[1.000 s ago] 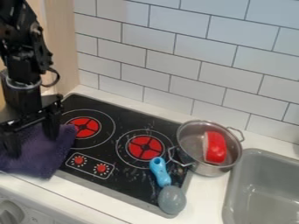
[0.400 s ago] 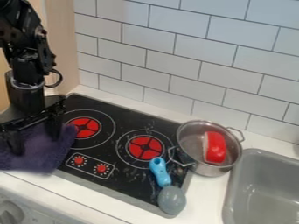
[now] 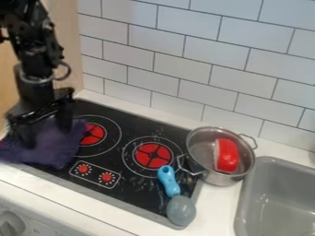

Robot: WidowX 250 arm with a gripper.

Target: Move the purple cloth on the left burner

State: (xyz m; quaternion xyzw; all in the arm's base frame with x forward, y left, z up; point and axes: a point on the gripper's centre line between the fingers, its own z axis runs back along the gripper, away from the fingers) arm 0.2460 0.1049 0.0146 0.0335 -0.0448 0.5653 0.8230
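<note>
Purple cloth [image 3: 52, 146], dark, rumpled, partly over left burner [image 3: 93, 134]; jaws spread wide at cloth, any grip unclear

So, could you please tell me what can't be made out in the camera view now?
Camera view:
- Left part of the left burner: hidden by the purple cloth.
- Whether the fingers grip any fold: too blurred.
- Pot floor under the red object: hidden by that object.
- Sink's right side: cut off by the right edge.
</note>
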